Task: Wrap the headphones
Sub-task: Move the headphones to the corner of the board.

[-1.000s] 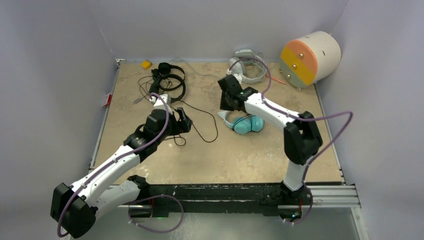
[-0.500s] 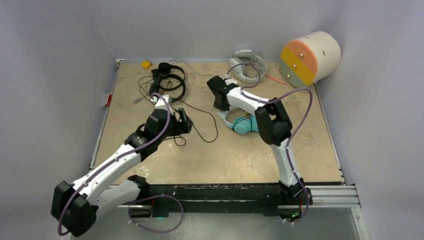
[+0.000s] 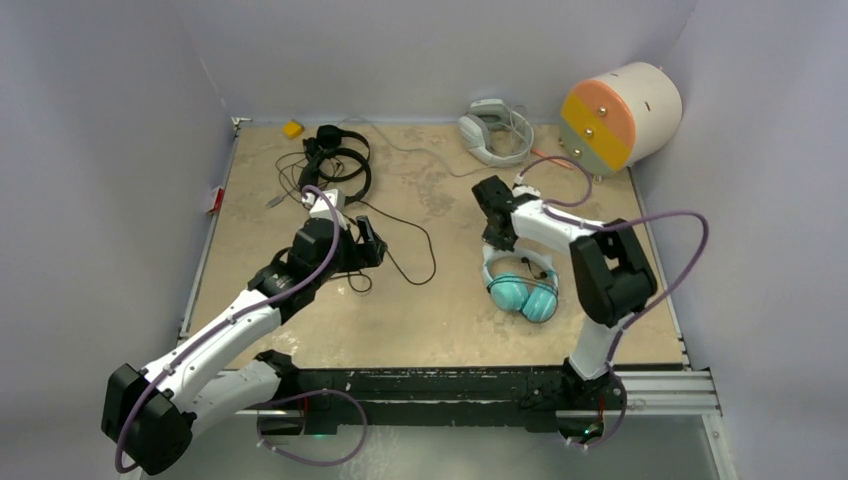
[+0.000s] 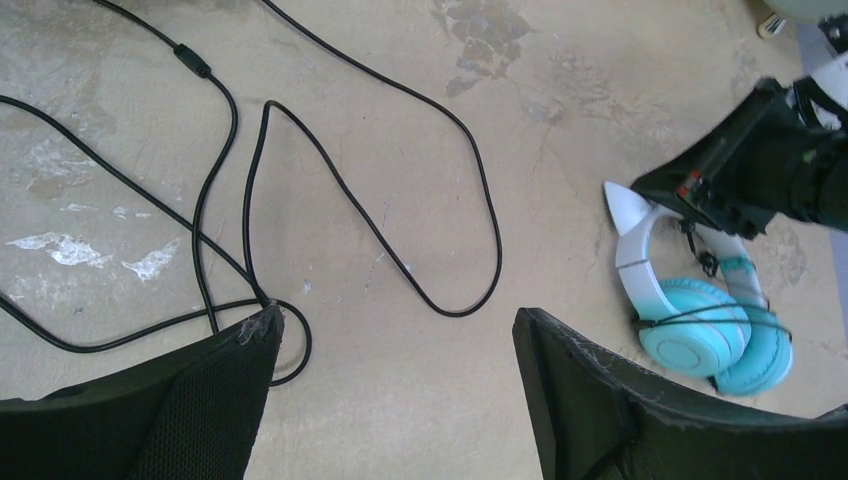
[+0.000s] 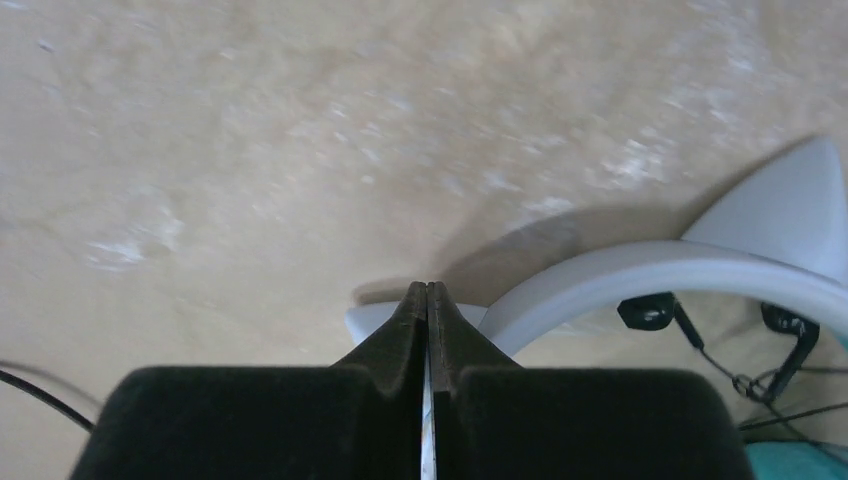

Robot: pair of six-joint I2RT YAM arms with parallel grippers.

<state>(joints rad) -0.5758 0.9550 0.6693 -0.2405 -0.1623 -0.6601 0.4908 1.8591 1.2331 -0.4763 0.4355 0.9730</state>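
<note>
Lying toward the right of the worktop [image 3: 420, 320], the teal headphones [image 3: 520, 292] sit just ahead of the right gripper [image 3: 499, 235], whose jaws are pressed together, the white band arching crosswise before them. The left gripper [image 3: 365, 245], jaws spread, hovers well apart over loose black cord [image 4: 497, 250].

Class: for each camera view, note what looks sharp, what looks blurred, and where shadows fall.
Right wrist view: the tabletop is smeared, and the white band throws a soft shadow on it. Left wrist view: the black cord is crisp, barely shadowed. Top external view: even light, no glare, the teal headphones clear.
</note>
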